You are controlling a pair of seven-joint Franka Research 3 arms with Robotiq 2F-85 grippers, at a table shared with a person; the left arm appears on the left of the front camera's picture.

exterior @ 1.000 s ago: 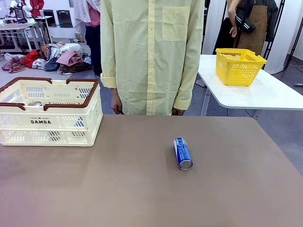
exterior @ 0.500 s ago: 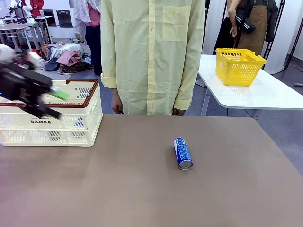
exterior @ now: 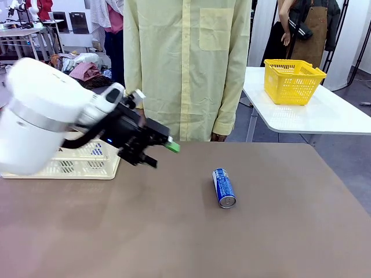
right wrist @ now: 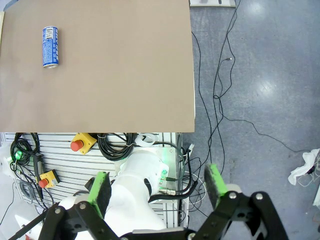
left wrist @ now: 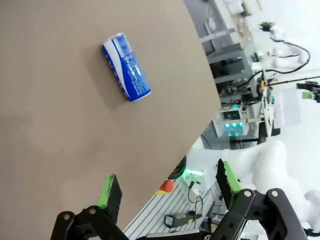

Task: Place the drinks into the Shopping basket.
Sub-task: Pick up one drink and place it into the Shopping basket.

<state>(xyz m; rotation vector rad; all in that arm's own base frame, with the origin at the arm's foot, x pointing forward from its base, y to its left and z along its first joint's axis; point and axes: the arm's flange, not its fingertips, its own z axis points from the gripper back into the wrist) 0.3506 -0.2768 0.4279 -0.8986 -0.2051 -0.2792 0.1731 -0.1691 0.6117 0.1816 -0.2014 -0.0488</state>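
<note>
Well right of the open left hand (exterior: 161, 153) lies a blue can (exterior: 224, 187).

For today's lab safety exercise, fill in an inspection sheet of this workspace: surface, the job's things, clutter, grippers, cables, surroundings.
Surface: brown table, bare around the can.
Job's things: blue can lies on its side right of centre; Shopping basket stands at the table's left, mostly hidden behind the left arm.
Clutter: nothing seen on the table.
Grippers: left gripper open and empty, in the air between basket and can; right gripper open and empty, high beside the table.
Cables: black cables loose on the floor by the table edge.
Surroundings: person in a yellow shirt at the far side; yellow basket on a white side table.
</note>
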